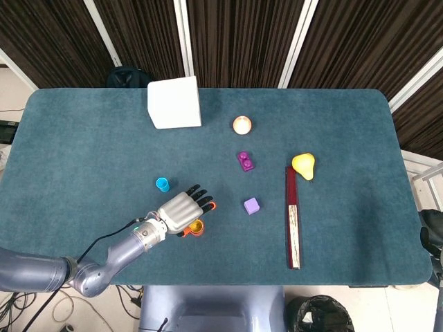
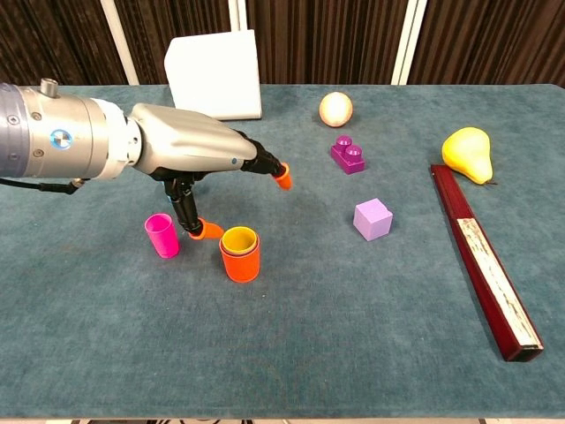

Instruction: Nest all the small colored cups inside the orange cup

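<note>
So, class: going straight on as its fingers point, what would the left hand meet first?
Probably the purple cube; depth is unclear, so the left hand might pass just behind it.

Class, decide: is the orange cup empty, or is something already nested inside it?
Not empty: the orange cup stands upright with a yellow cup nested inside.

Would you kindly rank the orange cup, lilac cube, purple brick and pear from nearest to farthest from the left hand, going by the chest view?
From the left hand:
1. Orange cup, just below the hand, with a yellow cup inside.
2. Lilac cube, to the right, mid-table.
3. Purple brick, right and further back; close to the cube's distance, so hard to separate.
4. Pear, far right.
</note>
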You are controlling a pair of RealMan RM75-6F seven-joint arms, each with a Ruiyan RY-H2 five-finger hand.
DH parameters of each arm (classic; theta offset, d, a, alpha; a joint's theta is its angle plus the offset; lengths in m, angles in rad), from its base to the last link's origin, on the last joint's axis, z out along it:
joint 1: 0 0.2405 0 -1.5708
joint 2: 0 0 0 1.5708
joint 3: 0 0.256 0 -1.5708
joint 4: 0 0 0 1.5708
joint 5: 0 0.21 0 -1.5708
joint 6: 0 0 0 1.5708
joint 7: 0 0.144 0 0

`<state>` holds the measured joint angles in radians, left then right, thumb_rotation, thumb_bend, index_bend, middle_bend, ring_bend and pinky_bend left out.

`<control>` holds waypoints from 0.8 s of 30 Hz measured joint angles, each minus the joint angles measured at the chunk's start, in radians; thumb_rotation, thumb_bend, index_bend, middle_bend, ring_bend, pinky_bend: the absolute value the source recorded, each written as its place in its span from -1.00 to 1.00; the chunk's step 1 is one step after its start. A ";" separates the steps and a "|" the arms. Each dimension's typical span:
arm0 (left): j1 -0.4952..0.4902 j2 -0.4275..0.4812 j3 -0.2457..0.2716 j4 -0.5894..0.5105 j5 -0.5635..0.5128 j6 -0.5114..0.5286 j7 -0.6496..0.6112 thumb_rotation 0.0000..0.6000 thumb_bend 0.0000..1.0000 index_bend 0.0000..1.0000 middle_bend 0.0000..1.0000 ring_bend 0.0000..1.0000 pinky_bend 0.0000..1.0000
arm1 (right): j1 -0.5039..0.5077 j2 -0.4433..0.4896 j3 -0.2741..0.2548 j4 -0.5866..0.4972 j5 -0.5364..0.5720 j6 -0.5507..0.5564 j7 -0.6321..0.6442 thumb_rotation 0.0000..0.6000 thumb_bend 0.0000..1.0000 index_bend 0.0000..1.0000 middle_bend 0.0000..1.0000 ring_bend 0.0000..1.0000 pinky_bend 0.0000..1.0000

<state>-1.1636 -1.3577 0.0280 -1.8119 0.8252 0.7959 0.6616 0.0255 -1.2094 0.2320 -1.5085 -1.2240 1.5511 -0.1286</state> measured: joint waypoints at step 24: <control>0.071 -0.003 -0.034 0.284 -0.069 0.034 -0.114 1.00 -0.44 -0.49 -0.87 -1.00 -1.00 | 0.006 -0.012 -0.003 0.012 0.010 -0.015 -0.014 1.00 -0.16 -0.93 -1.00 -0.93 -0.98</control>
<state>-1.0924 -1.3606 -0.0063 -1.5280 0.7559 0.8301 0.5474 0.0312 -1.2210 0.2290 -1.4965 -1.2142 1.5361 -0.1425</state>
